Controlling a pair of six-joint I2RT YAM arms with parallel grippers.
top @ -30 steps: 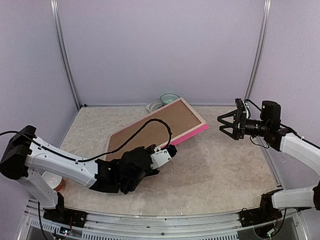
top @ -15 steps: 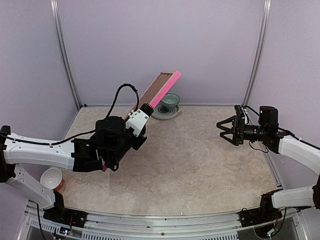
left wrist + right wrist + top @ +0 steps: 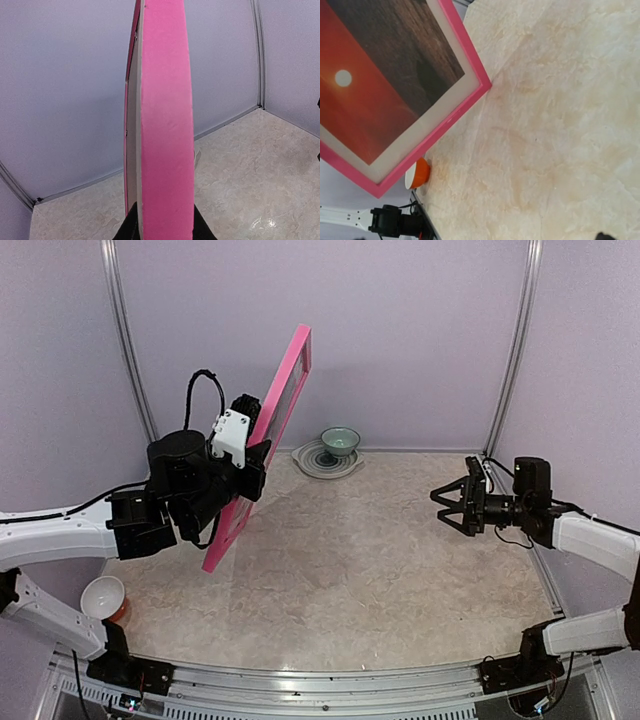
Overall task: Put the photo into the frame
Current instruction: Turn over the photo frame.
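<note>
My left gripper [image 3: 250, 455] is shut on a side rail of the pink frame [image 3: 222, 540] and holds it upright above the table, seen nearly edge-on from the top view. In the left wrist view the frame's pink rail [image 3: 165, 125] rises between my fingers [image 3: 131, 227]. The right wrist view shows the frame's face [image 3: 432, 137]: the red sunset photo [image 3: 370, 75] with its white sun sits inside it behind a white mat [image 3: 420, 127]. My right gripper [image 3: 450, 502] is open and empty at the right, facing the frame.
A green bowl [image 3: 340, 440] stands on a pale plate [image 3: 318, 462] at the back wall. An orange bowl with a white inside [image 3: 103, 595] sits at the near left, also in the right wrist view [image 3: 417, 174]. Purple walls enclose the table.
My left arm has lifted the frame from tilted back-up above the table to upright, swinging it up and to the left. The right gripper has shifted slightly lower.
</note>
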